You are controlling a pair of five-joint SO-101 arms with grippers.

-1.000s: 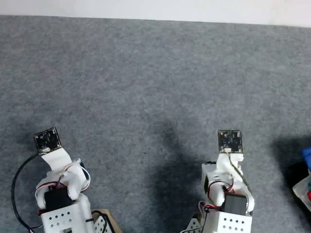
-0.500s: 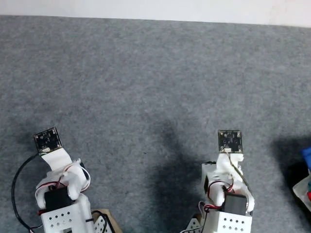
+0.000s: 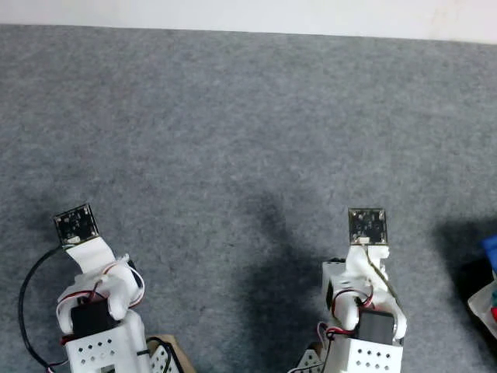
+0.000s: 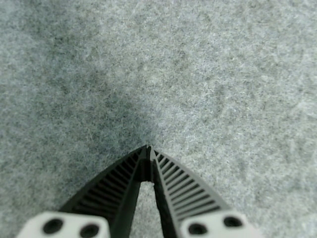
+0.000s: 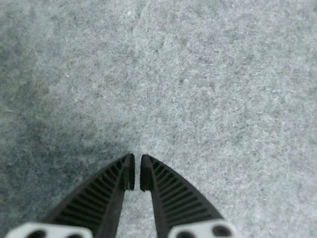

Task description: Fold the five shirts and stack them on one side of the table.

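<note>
High view: the grey worktop [image 3: 233, 116] spreads wide ahead of both arms, reaching to a straight far edge where a pale strip [image 3: 248, 14] runs across. Its right side is cut by the frame, and there a coloured bundle [image 3: 487, 299] of blue, white and red lies, partly out of view. I cannot tell whether it is the shirts. One arm [image 3: 97, 299] sits at the near edge towards the picture's left, folded back on its base, with its wrist camera board [image 3: 76, 224] angled slightly outward and a black cable [image 3: 23, 303] looping beside it. The other arm [image 3: 361, 299] sits at the near edge further right, folded the same way, with its board [image 3: 366, 225] pointing straight ahead. The two are well apart, with grey surface between them and a soft shadow on it.

Left wrist view: the left gripper [image 4: 148, 149] hangs over grey worktop. Its ribbed black fingers [image 4: 176, 186] are closed, the tips meeting in a point and gripping nothing.

Right wrist view: the right gripper [image 5: 135, 171] also hangs over the worktop. Its fingers [image 5: 171, 191] are drawn almost together, with a thin slit between the tips and nothing in it.
</note>
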